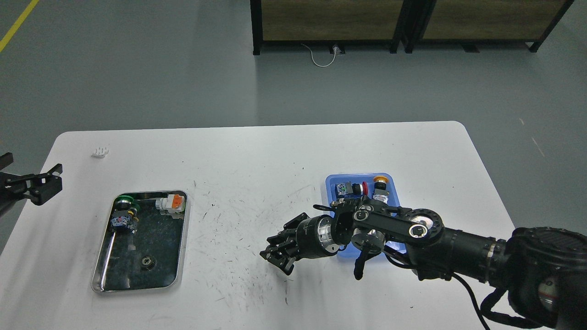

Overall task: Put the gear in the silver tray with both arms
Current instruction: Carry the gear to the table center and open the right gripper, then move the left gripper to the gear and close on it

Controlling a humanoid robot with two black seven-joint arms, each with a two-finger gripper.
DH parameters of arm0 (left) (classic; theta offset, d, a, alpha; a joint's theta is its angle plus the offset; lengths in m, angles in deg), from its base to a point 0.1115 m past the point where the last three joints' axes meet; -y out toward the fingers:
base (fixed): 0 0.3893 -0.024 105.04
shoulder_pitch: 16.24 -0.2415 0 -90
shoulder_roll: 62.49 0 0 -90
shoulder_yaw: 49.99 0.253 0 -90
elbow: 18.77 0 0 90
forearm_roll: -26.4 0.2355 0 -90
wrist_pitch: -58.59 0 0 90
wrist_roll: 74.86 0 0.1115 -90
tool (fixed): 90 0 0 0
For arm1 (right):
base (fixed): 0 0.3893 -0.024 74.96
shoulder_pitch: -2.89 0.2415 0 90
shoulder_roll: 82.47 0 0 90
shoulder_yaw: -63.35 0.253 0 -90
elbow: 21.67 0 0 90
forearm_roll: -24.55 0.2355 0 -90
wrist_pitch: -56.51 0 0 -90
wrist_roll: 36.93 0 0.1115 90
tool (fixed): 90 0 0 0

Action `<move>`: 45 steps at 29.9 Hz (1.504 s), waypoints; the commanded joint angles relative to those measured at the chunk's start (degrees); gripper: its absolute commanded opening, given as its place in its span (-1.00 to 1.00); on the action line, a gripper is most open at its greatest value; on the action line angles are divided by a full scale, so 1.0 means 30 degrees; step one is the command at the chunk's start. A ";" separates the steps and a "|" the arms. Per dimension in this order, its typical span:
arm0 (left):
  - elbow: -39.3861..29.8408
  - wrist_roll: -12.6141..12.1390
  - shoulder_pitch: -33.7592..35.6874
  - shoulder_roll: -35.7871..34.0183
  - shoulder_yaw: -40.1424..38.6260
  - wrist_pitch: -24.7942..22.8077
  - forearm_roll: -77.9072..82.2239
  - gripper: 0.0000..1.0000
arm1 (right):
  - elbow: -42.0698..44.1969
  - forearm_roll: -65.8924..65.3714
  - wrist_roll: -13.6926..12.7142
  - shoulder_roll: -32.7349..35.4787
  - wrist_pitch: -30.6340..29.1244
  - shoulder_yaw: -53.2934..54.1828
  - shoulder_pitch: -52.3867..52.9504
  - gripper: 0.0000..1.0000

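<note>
Clearly visible, from the task's thing outward:
Silver tray (179, 238): lies on the left part of the white tabletop (257, 156), long side going away from the robot.
Gear (147, 262): small and dark, flat on the tray bottom near its front end.
Other tray contents: a green push button (124, 200) and an orange-white switch (172, 202) at the far end.
Right gripper (276, 254): low over the tabletop between both trays; fingers slightly spread, and I see nothing between them.
Left gripper (43, 185): at the left table edge, well apart from the silver tray; I cannot tell its opening.
Blue tray (331, 183): partly behind the right arm, holding button parts.
</note>
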 commanded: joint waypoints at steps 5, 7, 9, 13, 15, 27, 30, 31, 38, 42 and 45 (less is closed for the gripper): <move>0.0004 0.0083 -0.0115 -0.0176 0.0010 0.0038 -0.0001 0.96 | 0.1485 -0.0680 0.1078 -0.0897 0.0026 0.0298 0.0470 0.67; -0.0025 0.0141 -0.0115 -0.0176 0.0039 0.0038 -0.0030 0.96 | 0.1660 -0.0680 0.1078 -0.1072 0.0055 0.0590 0.0471 0.70; -0.0054 0.0200 -0.0115 -0.0176 0.0069 -0.0020 -0.0030 0.97 | 0.1807 -0.0680 0.1078 -0.1132 0.0114 0.1233 0.0471 0.76; -0.0288 0.0375 -0.0027 -0.0176 0.0069 -0.0283 -0.0030 0.97 | 0.2100 -0.0651 0.1048 -0.0636 0.0261 0.2697 0.0616 0.84; -0.0551 0.0376 0.0061 -0.0176 -0.0076 -0.0546 -0.0030 0.97 | 0.2188 -0.0593 0.1019 0.0123 0.0290 0.3459 0.1025 0.85; -0.4123 0.0053 0.3165 -0.0293 0.0273 -0.2214 0.0408 0.96 | 0.3183 -0.0212 0.1107 0.6450 0.0231 0.7766 0.2199 0.97; -0.5149 -0.0005 0.3401 -0.0089 0.0333 -0.3152 0.1723 0.96 | 0.3652 0.0256 0.1107 0.7916 0.0202 0.8734 0.2141 0.97; -0.5529 -0.0005 0.3430 -0.0001 0.0333 -0.3445 0.2366 0.96 | 0.3741 0.0403 0.1107 0.8443 0.0173 0.9114 0.2082 0.97; -0.7378 -0.0181 0.3079 0.2104 0.1852 -0.3859 0.4421 0.95 | 0.4122 0.0580 0.1107 1.1140 0.0173 1.0931 0.1263 0.97; -0.7292 -0.0152 0.2962 0.3979 0.2850 -0.3683 0.4832 0.95 | 0.4122 0.0580 0.1107 1.2137 0.0173 1.1256 0.0998 0.97; -0.6766 -0.0064 0.2524 0.5415 0.3233 -0.3653 0.5826 0.96 | 0.4122 0.0580 0.1107 1.2578 0.0144 1.1314 0.0823 0.97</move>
